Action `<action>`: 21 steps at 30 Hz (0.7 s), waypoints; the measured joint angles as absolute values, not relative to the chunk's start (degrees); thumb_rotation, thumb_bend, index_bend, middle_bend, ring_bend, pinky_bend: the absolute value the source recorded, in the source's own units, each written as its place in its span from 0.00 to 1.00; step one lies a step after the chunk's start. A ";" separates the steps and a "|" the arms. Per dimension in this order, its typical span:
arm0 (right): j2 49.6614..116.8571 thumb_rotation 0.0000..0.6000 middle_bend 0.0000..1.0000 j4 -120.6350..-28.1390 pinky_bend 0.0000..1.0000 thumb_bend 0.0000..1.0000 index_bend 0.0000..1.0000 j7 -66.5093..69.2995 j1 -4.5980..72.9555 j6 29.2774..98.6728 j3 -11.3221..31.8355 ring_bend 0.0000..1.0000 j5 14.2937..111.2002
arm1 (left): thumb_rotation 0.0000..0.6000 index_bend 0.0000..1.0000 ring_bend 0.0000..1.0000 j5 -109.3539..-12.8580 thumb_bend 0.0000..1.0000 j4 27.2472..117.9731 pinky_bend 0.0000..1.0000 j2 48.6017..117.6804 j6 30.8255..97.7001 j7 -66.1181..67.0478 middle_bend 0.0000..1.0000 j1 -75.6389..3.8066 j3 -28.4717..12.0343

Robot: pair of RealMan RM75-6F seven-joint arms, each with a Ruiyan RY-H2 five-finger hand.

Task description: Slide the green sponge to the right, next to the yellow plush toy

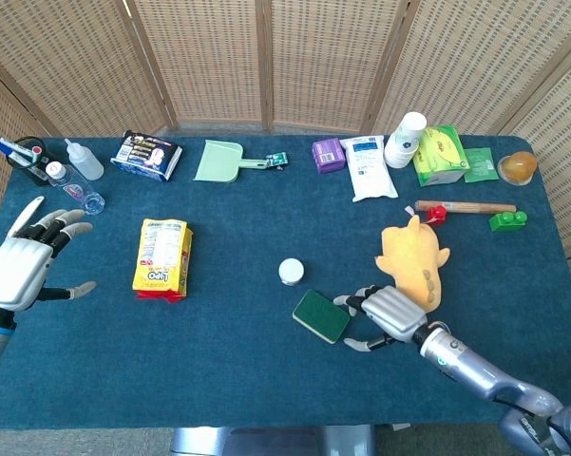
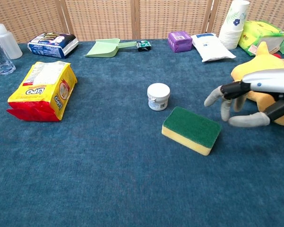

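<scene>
The green sponge point(image 1: 321, 315) point(image 2: 192, 129) with a yellow underside lies flat on the blue table, turned at an angle, a little in front of a small white jar. The yellow plush toy point(image 1: 413, 264) point(image 2: 262, 75) lies to its right. My right hand point(image 1: 386, 314) point(image 2: 248, 101) hovers between sponge and toy with fingers spread, just clear of the sponge's right edge and holding nothing. My left hand point(image 1: 24, 268) is raised at the far left edge, fingers spread and empty; the chest view does not show it.
A small white jar point(image 1: 291, 271) point(image 2: 158, 96) stands just behind-left of the sponge. A yellow snack bag point(image 1: 162, 256) point(image 2: 41, 90) lies to the left. Bottles, a green dustpan point(image 1: 218, 161), a purple box, wipes, cups and packets line the back edge.
</scene>
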State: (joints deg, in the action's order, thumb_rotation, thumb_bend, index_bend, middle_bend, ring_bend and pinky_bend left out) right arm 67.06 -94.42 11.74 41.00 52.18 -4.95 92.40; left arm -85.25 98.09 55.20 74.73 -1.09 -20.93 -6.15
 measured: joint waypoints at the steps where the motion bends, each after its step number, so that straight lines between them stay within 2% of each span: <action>1: 66.59 0.34 0.40 -94.88 0.33 0.37 0.18 11.39 40.69 52.49 -5.01 0.26 92.31 | 0.81 0.22 0.17 -85.29 0.11 98.08 0.35 55.20 74.76 -1.15 0.18 -20.91 -6.15; 6: 65.10 0.35 0.38 -96.35 0.33 0.36 0.17 10.18 39.40 54.42 -4.81 0.26 92.14 | 0.81 0.22 0.17 -85.71 0.11 98.19 0.35 55.17 75.17 -1.43 0.18 -20.80 -6.20; 11: 65.65 0.37 0.22 -96.66 0.30 0.35 0.06 8.39 38.20 56.92 -3.97 0.15 92.69 | 0.81 0.22 0.17 -86.12 0.11 98.17 0.35 55.12 75.55 -1.83 0.18 -20.67 -6.23; 14: 66.64 0.47 0.15 -96.40 0.28 0.32 0.00 6.80 37.89 57.30 -3.57 0.10 92.84 | 0.81 0.21 0.17 -86.11 0.11 98.08 0.35 54.93 75.68 -2.26 0.18 -20.61 -6.34; 16: 67.46 0.52 0.13 -96.36 0.27 0.31 0.00 5.69 37.75 57.45 -3.27 0.07 92.84 | 0.80 0.21 0.17 -86.01 0.11 97.98 0.35 54.73 75.80 -2.66 0.18 -20.56 -6.47; 21: 69.71 0.69 0.11 -96.66 0.27 0.28 0.00 4.15 37.82 57.36 -2.39 0.05 92.93 | 0.81 0.21 0.17 -85.83 0.11 97.79 0.35 54.33 75.81 -3.76 0.18 -20.38 -6.55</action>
